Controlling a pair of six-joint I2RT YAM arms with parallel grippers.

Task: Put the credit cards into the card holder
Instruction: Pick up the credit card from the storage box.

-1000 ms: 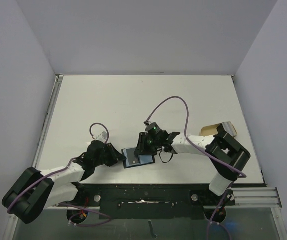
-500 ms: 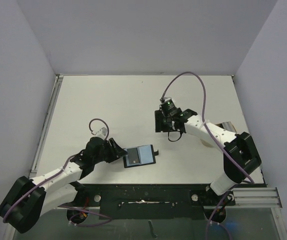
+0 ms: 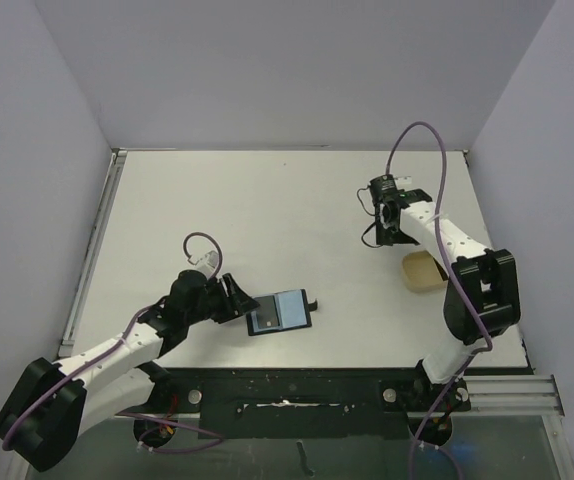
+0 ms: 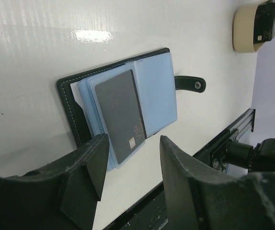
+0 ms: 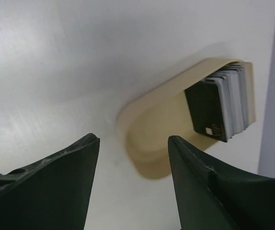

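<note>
The white counter (image 3: 267, 200) filled most of what I could see, both arms reaching over it. The left arm (image 3: 127, 345) lay low near the front edge, the left jaws spread and holding nothing, just beside the card holder (image 4: 159, 91). The right arm (image 3: 447, 240) stretched far right, the right jaws likewise spread and empty near the tan tray (image 5: 142, 153). The holder lay open and flat, one dark grey card (image 4: 120, 115) on its pale blue sleeves, snap tab (image 4: 190, 84) sticking out. The other credit cards (image 5: 223, 103) sat fanned at one end of the tray
</note>
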